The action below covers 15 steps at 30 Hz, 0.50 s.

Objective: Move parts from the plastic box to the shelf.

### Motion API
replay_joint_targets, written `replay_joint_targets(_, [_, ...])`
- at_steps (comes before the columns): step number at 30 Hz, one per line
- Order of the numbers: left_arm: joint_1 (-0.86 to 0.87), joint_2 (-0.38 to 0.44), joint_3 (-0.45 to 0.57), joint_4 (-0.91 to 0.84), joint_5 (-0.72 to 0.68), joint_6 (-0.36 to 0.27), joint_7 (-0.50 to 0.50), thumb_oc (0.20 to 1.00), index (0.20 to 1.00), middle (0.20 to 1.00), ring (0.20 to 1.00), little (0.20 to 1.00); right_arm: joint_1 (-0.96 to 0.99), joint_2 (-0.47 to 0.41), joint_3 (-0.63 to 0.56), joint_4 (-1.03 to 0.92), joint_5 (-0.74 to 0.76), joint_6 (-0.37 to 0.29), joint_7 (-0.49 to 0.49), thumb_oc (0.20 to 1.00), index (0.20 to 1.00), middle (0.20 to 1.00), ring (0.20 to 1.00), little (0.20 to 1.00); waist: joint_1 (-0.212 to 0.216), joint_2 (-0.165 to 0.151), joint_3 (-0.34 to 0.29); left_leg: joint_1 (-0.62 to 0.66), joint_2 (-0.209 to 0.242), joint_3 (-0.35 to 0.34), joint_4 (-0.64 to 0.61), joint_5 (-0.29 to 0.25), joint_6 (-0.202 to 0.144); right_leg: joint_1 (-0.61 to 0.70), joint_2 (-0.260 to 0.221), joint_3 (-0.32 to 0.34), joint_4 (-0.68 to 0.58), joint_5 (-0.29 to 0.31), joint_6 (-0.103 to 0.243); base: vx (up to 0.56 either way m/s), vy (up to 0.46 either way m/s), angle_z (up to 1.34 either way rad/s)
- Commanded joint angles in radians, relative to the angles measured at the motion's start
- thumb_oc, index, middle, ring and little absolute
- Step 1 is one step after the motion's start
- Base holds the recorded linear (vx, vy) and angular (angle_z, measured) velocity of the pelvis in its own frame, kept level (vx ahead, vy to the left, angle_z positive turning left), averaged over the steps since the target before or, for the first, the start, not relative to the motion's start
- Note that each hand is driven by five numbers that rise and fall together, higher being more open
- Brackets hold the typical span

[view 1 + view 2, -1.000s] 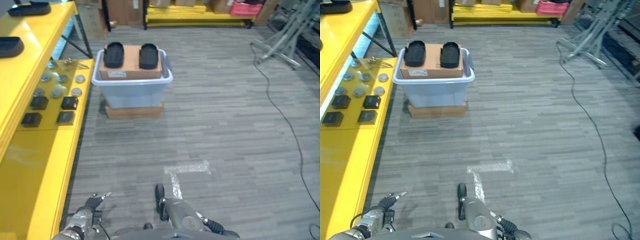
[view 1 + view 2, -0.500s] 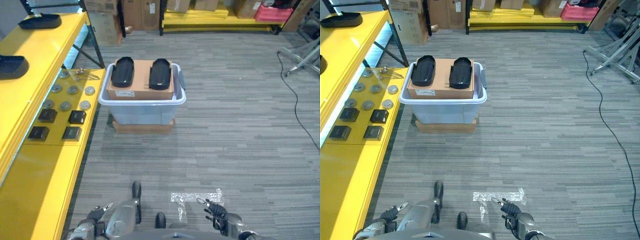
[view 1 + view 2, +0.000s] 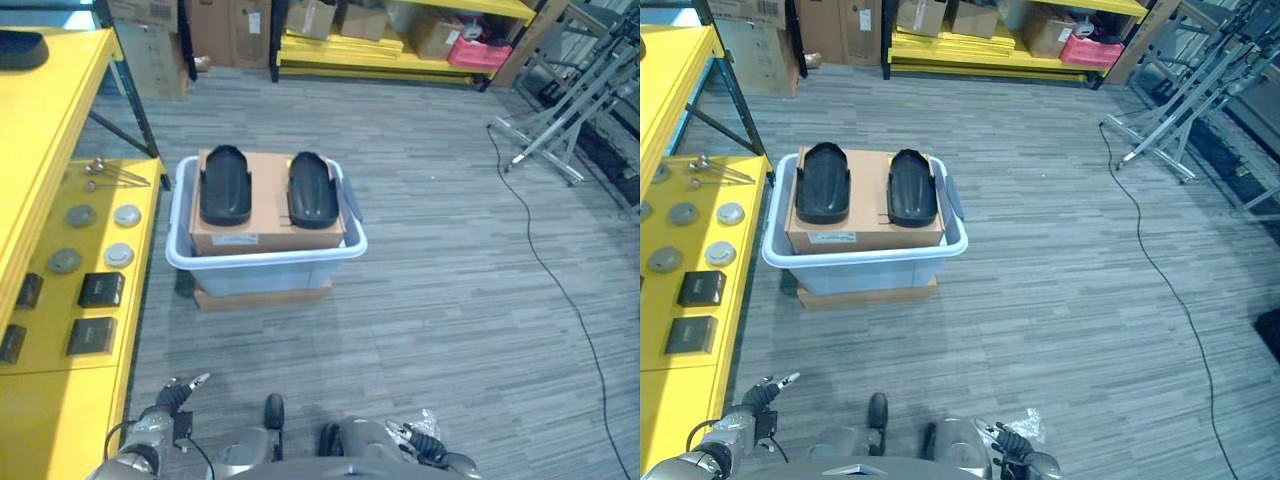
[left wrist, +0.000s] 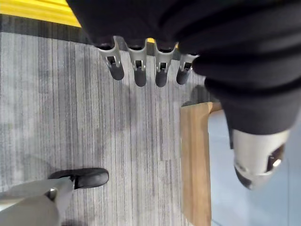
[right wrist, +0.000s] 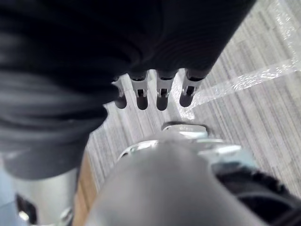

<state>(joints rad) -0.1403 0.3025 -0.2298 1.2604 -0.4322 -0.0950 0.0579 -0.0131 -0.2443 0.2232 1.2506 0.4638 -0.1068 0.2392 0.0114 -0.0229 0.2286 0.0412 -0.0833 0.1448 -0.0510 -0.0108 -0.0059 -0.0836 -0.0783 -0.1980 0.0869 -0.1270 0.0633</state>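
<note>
A pale plastic box (image 3: pixel 262 276) stands on a wooden board on the floor ahead. Inside it is a cardboard carton (image 3: pixel 266 232), and two black oval parts (image 3: pixel 225 186) (image 3: pixel 312 188) lie side by side on top of that. The yellow shelf (image 3: pixel 55 345) runs along the left. My left hand (image 3: pixel 172 398) hangs low near the shelf's edge, fingers (image 4: pixel 136 70) straight and holding nothing. My right hand (image 3: pixel 422 446) is low at the bottom of the view, its fingers (image 5: pixel 162 94) straight and empty too. Both hands are well short of the box.
On the shelf lie round metal discs (image 3: pixel 126 215), black blocks (image 3: pixel 100 289) and a wire piece (image 3: pixel 110 174). A black cable (image 3: pixel 555 295) trails across the floor on the right, near a metal stand (image 3: pixel 560 120). A far yellow rack (image 3: pixel 380 60) holds cartons.
The whole picture has shifted as the camera moved, and the box now sits nearer the middle. Both hands stay low and empty. The two parts lie as before.
</note>
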Motion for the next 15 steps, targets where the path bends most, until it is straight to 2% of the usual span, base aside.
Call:
replay_joint_targets(1, [0.013, -0.018, 0.003, -0.045, -0.045, -0.012, -0.009, 1.000, 1.000, 1.000, 1.000, 1.000, -0.018, -0.045, -0.025, 0.016, -0.067, -0.011, 0.017, 1.000, 1.000, 1.000, 1.000, 1.000, -0.032, -0.004, 0.026, 0.047, 0.044, -0.096, 0.084, -0.112, 0.071, -0.011, -0.026, 0.105, -0.021, 0.181, 0.061, 0.31, -0.171, 0.30])
replay_joint_targets(3, [0.016, -0.027, 0.000, -0.044, -0.057, -0.005, -0.009, 1.000, 1.000, 1.000, 1.000, 1.000, -0.015, -0.044, -0.027, 0.020, -0.077, -0.021, 0.026, 1.000, 1.000, 1.000, 1.000, 1.000, -0.041, -0.002, 0.022, 0.064, 0.043, -0.108, 0.079, -0.122, 0.070, -0.021, -0.023, 0.116, -0.028, 0.190, 0.062, 0.28, -0.223, 0.67])
replay_joint_targets(4, [0.024, -0.045, 0.004, -0.042, -0.043, 0.001, 0.008, 1.000, 1.000, 1.000, 1.000, 1.000, -0.022, -0.047, -0.021, 0.015, -0.071, -0.027, 0.022, 1.000, 1.000, 1.000, 1.000, 1.000, -0.038, -0.003, 0.010, 0.072, 0.047, -0.110, 0.081, -0.129, 0.062, 0.006, -0.012, 0.104, -0.056, 0.181, 0.044, 0.23, -0.226, 0.63])
replay_joint_targets(6, [0.028, -0.055, 0.005, -0.038, -0.056, 0.012, 0.019, 1.000, 1.000, 1.000, 1.000, 1.000, -0.029, -0.048, -0.017, 0.014, -0.085, -0.029, 0.028, 1.000, 1.000, 1.000, 1.000, 1.000, -0.037, -0.006, 0.003, 0.070, 0.049, -0.115, 0.097, -0.136, 0.061, 0.015, -0.008, 0.104, -0.057, 0.176, 0.036, 0.21, -0.222, 0.42])
replay_joint_targets(8, [0.036, -0.070, 0.011, -0.029, -0.065, 0.031, 0.027, 1.000, 1.000, 1.000, 1.000, 1.000, -0.038, -0.049, -0.008, 0.006, -0.096, -0.066, 0.013, 1.000, 1.000, 1.000, 1.000, 1.000, -0.031, -0.012, -0.003, 0.062, 0.054, -0.113, 0.148, -0.154, 0.055, 0.038, -0.006, 0.095, -0.061, 0.165, 0.020, 0.20, -0.208, 0.36])
replay_joint_targets(11, [0.054, -0.089, 0.015, -0.022, -0.005, 0.033, 0.019, 1.000, 1.000, 1.000, 1.000, 1.000, -0.050, -0.063, -0.005, -0.035, -0.055, -0.080, -0.017, 1.000, 1.000, 1.000, 1.000, 1.000, -0.010, -0.023, 0.013, -0.037, 0.060, -0.122, 0.357, -0.088, 0.026, 0.095, -0.009, 0.083, -0.074, 0.149, -0.003, 0.17, -0.185, 0.30])
replay_joint_targets(12, [0.067, -0.096, 0.015, -0.023, -0.001, 0.031, 0.018, 1.000, 1.000, 1.000, 1.000, 1.000, -0.055, -0.077, -0.012, -0.061, -0.033, -0.114, -0.043, 1.000, 1.000, 1.000, 1.000, 1.000, -0.001, -0.025, 0.023, -0.101, 0.068, -0.121, 0.449, -0.054, 0.013, 0.122, -0.006, 0.085, -0.081, 0.138, -0.018, 0.17, -0.118, 0.42])
replay_joint_targets(13, [0.071, -0.096, 0.014, -0.025, 0.000, 0.037, 0.014, 1.000, 1.000, 1.000, 1.000, 1.000, -0.057, -0.085, -0.015, -0.074, -0.035, -0.138, -0.062, 1.000, 1.000, 1.000, 1.000, 1.000, 0.002, -0.024, 0.027, -0.125, 0.077, -0.115, 0.470, -0.044, 0.006, 0.133, -0.005, 0.077, -0.088, 0.134, -0.022, 0.19, -0.082, 0.33])
replay_joint_targets(15, [0.078, -0.092, 0.010, -0.032, 0.037, 0.049, -0.007, 1.000, 1.000, 1.000, 1.000, 1.000, -0.067, -0.111, -0.037, -0.112, -0.006, -0.181, -0.098, 1.000, 1.000, 1.000, 1.000, 1.000, -0.002, -0.017, 0.029, -0.133, 0.123, -0.040, 0.377, -0.039, -0.013, 0.154, -0.008, 0.045, -0.110, 0.127, -0.014, 0.20, 0.034, 0.08])
